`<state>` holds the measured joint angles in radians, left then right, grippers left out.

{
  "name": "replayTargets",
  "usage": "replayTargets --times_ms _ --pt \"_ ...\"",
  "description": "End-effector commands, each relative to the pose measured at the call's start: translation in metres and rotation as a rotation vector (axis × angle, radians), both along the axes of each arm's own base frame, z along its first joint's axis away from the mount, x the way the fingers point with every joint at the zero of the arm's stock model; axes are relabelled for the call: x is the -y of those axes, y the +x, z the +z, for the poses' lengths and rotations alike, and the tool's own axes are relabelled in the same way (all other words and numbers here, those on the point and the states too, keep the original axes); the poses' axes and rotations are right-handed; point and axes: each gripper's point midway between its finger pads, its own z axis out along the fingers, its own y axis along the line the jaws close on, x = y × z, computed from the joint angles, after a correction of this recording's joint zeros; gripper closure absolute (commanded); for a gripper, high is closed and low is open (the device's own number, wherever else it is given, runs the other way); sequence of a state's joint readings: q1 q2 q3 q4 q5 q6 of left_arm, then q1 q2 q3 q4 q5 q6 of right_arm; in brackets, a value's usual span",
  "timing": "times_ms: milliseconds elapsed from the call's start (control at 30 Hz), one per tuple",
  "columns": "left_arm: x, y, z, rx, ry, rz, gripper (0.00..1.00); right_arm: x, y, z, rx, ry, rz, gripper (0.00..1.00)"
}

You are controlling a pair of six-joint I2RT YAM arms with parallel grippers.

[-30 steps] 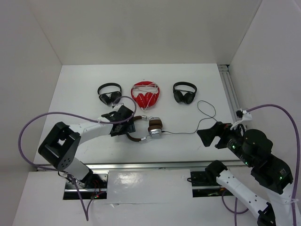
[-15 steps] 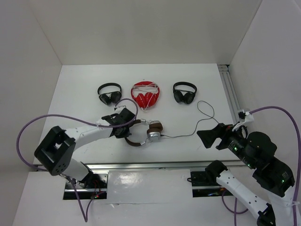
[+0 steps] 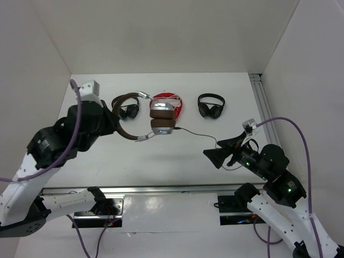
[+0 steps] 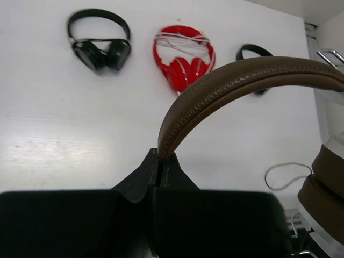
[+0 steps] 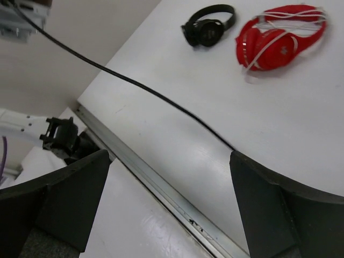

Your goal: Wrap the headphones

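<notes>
The headphones hang above the table, with a brown headband and silver-and-brown ear cups. My left gripper is shut on the headband, and the left wrist view shows its jaws pinched on the band's lower end. The thin black cable runs from the ear cups down and right toward my right gripper. That gripper stands wide open high over the table's right part. The cable crosses in front of it and disappears behind its right finger.
A red pair with white cord lies at the back, partly behind the lifted ear cups. Black pairs lie to its left and right. A metal rail runs along the table's front edge, and another along the right side.
My left gripper closed on the headband and lifted the headphones off the table, up and toward the back. The right gripper moved left toward the cable, still open.
</notes>
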<state>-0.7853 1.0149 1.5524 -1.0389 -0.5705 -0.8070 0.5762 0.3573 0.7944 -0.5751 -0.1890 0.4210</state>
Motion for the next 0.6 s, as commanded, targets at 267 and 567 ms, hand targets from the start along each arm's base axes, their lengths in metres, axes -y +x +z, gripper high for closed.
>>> replayTargets --times_ms 267,567 --pt "-0.044 0.001 0.052 0.043 0.157 0.086 1.00 -0.048 0.023 0.015 0.206 0.073 0.190 0.00" --pt "-0.044 -0.004 0.057 0.043 0.130 0.059 1.00 -0.040 0.055 -0.005 0.193 0.005 0.056 0.01"
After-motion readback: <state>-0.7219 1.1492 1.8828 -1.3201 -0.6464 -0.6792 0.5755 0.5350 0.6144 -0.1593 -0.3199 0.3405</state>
